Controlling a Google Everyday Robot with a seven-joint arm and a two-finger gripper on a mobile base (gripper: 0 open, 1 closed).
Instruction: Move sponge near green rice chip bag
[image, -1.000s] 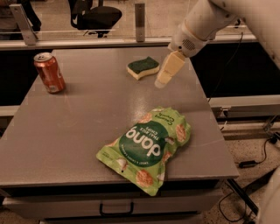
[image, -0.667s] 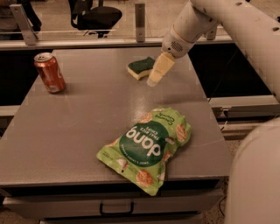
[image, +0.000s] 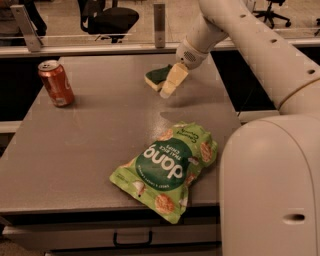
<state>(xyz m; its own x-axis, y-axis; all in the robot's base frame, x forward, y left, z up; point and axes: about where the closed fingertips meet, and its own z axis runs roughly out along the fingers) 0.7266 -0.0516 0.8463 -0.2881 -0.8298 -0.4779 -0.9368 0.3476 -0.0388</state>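
The sponge (image: 156, 76), dark green on top with pale yellow foam below, lies at the far middle of the grey table (image: 90, 135). My gripper (image: 171, 83) hangs on the white arm coming from the upper right and covers the sponge's right end, its pale tips pointing down to the left. The green rice chip bag (image: 165, 167), light green with a dark "dang" circle, lies flat near the table's front right edge, well apart from the sponge.
A red soda can (image: 56, 83) stands upright at the table's far left. My white robot body (image: 272, 185) fills the lower right. A drawer handle (image: 132, 239) sits under the table front. Office chairs stand behind a rail at the back.
My arm has swung left and down, bringing the gripper from just right of the sponge to over its right end. The sponge, bag and can have stayed put.
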